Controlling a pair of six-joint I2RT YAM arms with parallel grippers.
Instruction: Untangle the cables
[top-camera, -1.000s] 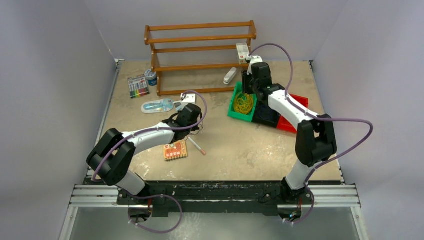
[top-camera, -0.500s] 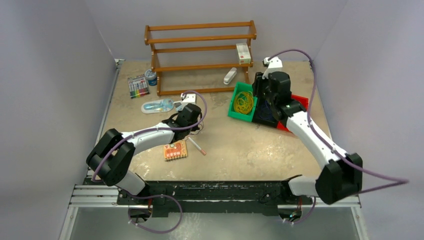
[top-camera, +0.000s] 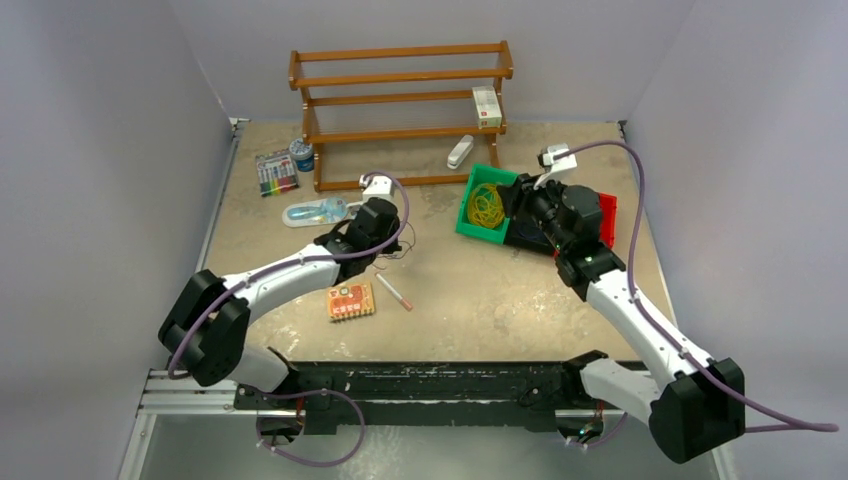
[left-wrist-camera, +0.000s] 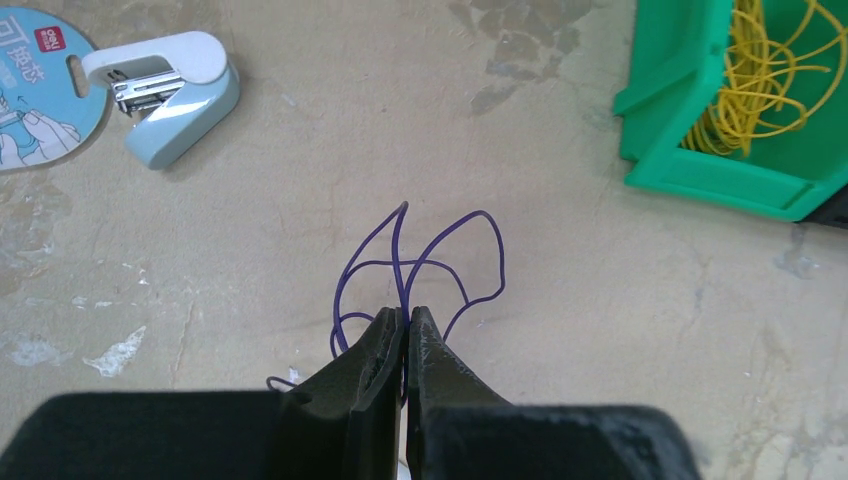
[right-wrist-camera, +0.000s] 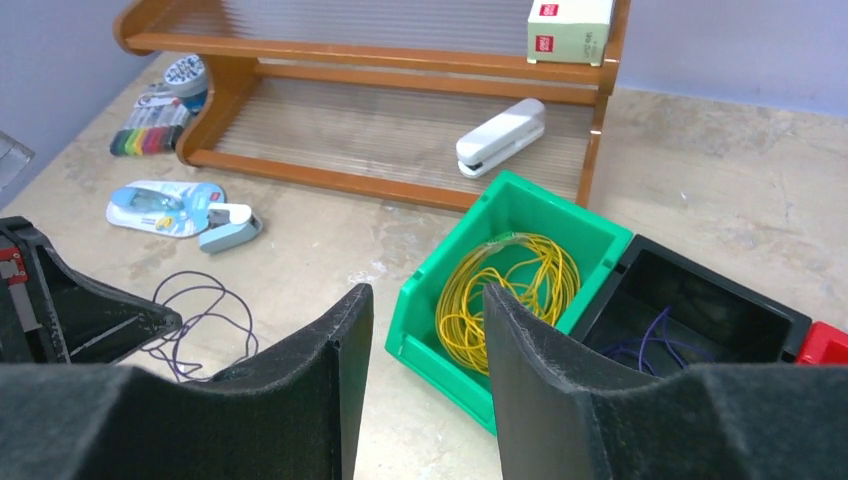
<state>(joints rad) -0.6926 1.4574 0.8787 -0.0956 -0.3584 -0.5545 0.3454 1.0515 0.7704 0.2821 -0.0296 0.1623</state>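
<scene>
The top external camera looked down from high above and behind the arm bases, taking in the whole table (top-camera: 470, 290) out to the wooden rack (top-camera: 400, 97) at its far edge; the left wrist camera hung close over the tabletop, facing almost straight down past the left fingers (left-wrist-camera: 375, 365); the right wrist camera sat higher and tilted forward, looking across toward the rack over the right fingers (right-wrist-camera: 300, 390); all three views shared the green bin (left-wrist-camera: 700, 180); both wrist views shared the blue stapler (left-wrist-camera: 170, 95) and the purple cable (left-wrist-camera: 397, 245).
</scene>
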